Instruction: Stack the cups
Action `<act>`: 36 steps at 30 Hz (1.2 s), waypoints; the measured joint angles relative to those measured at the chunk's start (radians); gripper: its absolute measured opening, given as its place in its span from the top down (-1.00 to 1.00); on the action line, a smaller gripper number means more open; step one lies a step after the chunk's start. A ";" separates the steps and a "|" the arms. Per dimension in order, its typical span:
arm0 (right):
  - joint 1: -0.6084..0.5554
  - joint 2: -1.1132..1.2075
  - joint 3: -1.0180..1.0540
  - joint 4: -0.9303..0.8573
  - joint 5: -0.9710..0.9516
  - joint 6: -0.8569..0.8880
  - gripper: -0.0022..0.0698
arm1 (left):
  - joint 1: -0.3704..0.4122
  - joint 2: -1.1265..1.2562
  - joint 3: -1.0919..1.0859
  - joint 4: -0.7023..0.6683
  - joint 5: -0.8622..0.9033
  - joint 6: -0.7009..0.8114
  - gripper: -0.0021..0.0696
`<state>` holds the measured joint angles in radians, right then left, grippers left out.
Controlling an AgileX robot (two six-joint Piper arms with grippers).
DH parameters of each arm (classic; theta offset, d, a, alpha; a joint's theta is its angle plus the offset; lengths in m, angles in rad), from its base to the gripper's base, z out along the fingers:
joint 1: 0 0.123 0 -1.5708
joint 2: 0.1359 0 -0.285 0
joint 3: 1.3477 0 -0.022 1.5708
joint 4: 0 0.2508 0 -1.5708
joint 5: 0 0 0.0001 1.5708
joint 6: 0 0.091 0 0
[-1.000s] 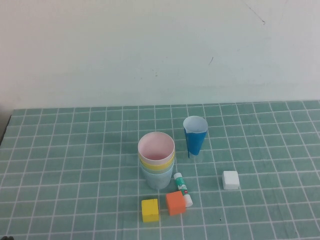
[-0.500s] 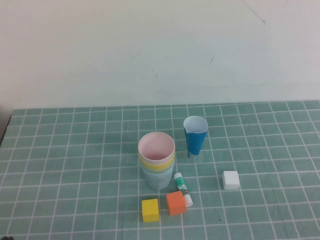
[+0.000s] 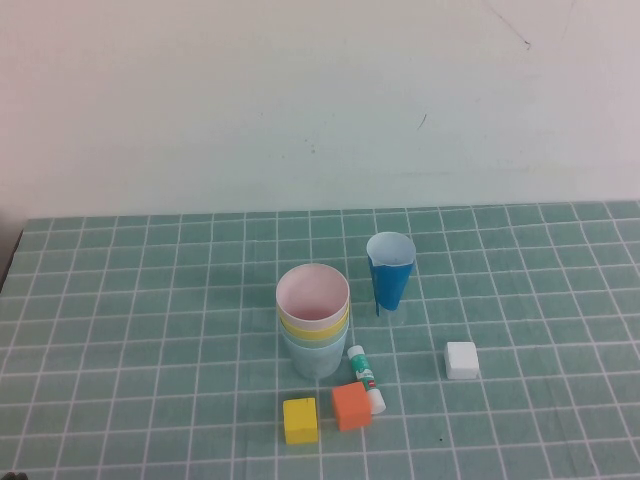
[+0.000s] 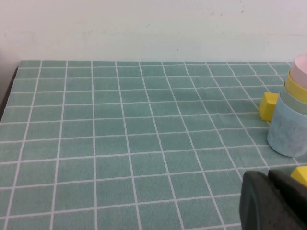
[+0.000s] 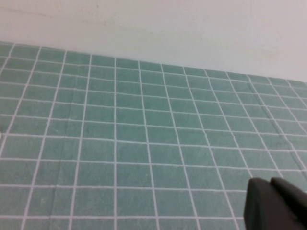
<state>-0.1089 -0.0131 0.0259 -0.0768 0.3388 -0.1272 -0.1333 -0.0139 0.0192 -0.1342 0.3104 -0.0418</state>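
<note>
The four cups (image 3: 313, 318) sit nested, pink on top, mid-worktop (image 3: 120, 300), so the stacking looks finished, hence the left gripper (image 4: 276, 201) and right gripper (image 5: 276, 203) are parked, jaws together, off near either side.

Dark blue cup (image 3: 390, 273), glue stick (image 3: 364, 376), three blocks (image 3: 351, 405).

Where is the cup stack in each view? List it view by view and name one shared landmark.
High view: the cup stack stands mid-table, pink cup on top, left of the blue cup.
Left wrist view: cup stack at the picture's right edge, partly cut off, beyond the left pincer.
Right wrist view: not in it; only mat and the right pincer.
Shared landmark: the yellow block by the stack.
</note>
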 joint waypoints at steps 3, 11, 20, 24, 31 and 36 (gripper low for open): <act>0.000 0.000 0.000 -0.004 0.000 0.039 0.94 | 0.000 0.000 0.000 0.000 0.000 0.000 0.95; 0.000 0.000 0.000 -0.055 0.000 0.054 0.94 | 0.000 0.000 0.000 0.000 0.000 0.002 0.95; -0.001 0.000 0.000 -0.057 0.000 0.054 0.94 | 0.000 0.000 0.000 0.000 0.000 0.002 0.95; -0.001 0.000 0.000 -0.057 0.000 0.054 0.94 | 0.000 0.000 0.000 0.000 0.000 0.002 0.95; -0.002 0.000 0.000 -0.059 0.000 0.054 0.94 | 0.002 0.000 0.000 0.000 0.000 0.002 0.95; -0.002 0.000 0.000 -0.059 0.000 0.054 0.94 | 0.044 0.000 0.000 -0.004 0.000 0.002 0.95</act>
<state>-0.1111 -0.0131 0.0259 -0.1357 0.3388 -0.0728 -0.0893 -0.0139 0.0192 -0.1379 0.3104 -0.0396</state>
